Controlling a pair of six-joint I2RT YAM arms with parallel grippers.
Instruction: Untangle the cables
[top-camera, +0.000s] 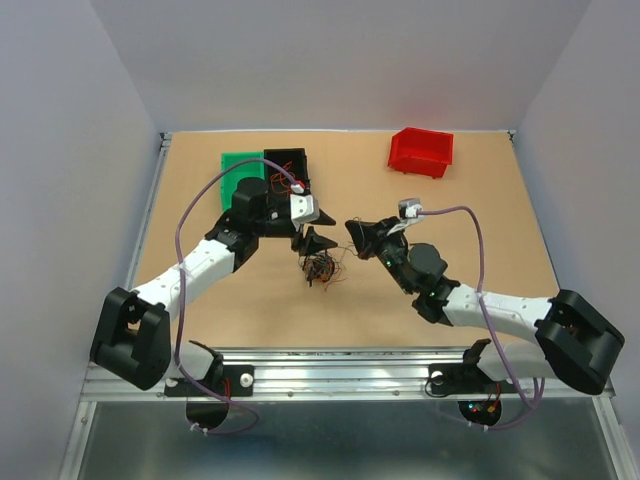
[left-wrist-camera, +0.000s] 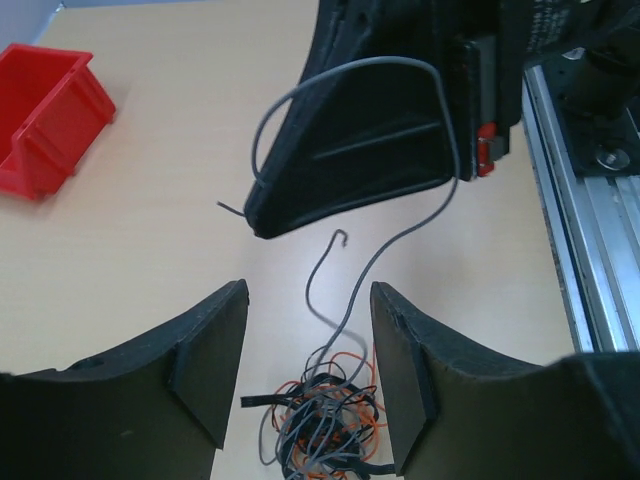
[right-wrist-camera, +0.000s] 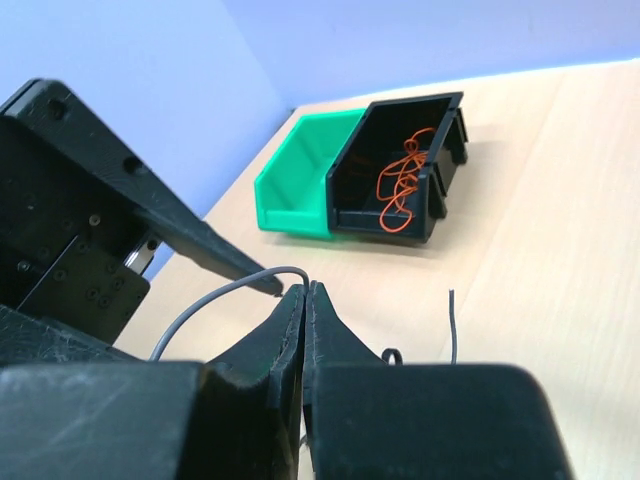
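1. Left gripper (left-wrist-camera: 309, 292) stands with its fingers spread and nothing between them, poised high above the bunch of cables (left-wrist-camera: 325, 425).
2. From its wrist view the tangle of orange, black and grey strands lies on the table (top-camera: 480, 260), straight ahead and down, roughly centred in the gap between the two fingers. The left arm is plainly the nearer one to it.
3. Right gripper (right-wrist-camera: 305, 292) has its fingers pressed together on a grey wire (left-wrist-camera: 370, 60). It sits close beside the left gripper, tip towards it, and a little further up the table than the bunch.
4. That grey wire is the line that matters. It rises out of the bunch, loops over the right gripper's finger, and its free end pokes out to one side.
5. Both arms reach in diagonally from their bases and meet near the middle of the table, with the left wrist nearly level.
6. My guess is that the left one should drop and pin the bunch while the right draws the strand away along that line.
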